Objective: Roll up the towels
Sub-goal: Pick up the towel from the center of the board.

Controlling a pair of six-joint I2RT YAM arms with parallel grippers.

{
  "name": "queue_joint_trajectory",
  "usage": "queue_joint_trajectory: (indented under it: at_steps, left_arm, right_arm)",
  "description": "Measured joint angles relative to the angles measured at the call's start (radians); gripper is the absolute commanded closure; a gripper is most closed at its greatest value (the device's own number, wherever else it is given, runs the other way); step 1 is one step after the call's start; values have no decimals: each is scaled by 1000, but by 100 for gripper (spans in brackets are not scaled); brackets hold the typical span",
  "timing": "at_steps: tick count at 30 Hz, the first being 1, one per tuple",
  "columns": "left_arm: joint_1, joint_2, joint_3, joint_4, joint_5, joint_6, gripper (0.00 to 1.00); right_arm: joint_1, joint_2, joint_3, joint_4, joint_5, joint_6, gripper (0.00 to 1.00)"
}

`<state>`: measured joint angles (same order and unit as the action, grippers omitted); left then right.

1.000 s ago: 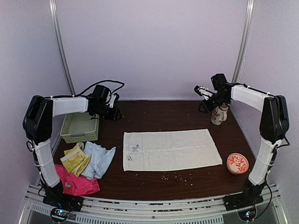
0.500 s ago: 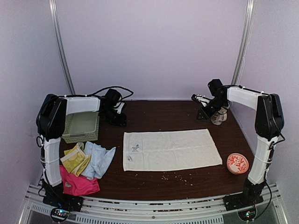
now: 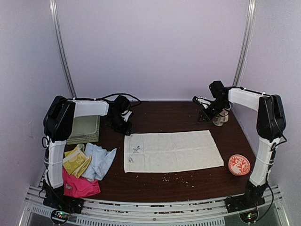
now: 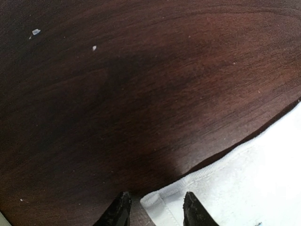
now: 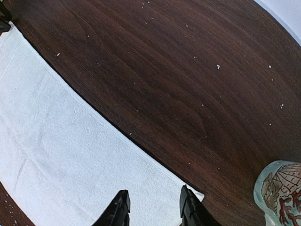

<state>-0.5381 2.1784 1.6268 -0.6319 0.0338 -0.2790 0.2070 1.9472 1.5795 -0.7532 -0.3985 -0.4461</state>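
Four towels lie on the dark wooden table (image 3: 164, 117). The cream-white towel (image 3: 171, 150) is spread flat in the middle, its long sides running left to right. The other three are heaped at the near left: the yellow-green patterned towel (image 3: 74, 161), the pale blue towel (image 3: 99, 161) just right of it, and the hot-pink towel (image 3: 79, 186) nearest the edge.

The left hand (image 3: 126, 127) is down at the spread towel's far left corner. In its wrist view the fingers (image 4: 121, 209) stand apart, with the corner lying flat between them and not pinched. The right hand (image 3: 204, 114) is at the far right corner, its fingers (image 5: 120, 209) also apart above the cloth's edge.

A pale green basket (image 3: 84, 129) sits at the far left. A shell-patterned jug (image 3: 219, 117) stands just right of the right hand, and a round red patterned dish (image 3: 239, 165) lies at the near right.
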Motion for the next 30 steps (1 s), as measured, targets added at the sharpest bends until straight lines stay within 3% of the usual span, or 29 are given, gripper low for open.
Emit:
queue_joint_trajectory:
  at_steps: [8,19,30]
  left_arm:
    - [-3,14,6,-6,-8,0,70]
    - [-16,26,23,-13,-42,0,100]
    - [3,-11,-24,-23,-137,11,100]
  right_arm:
    - [7,0,0,-2,-6,0,62]
    - [11,0,-2,-2,-5,0,62]
    - [11,17,-46,24,151,23,63]
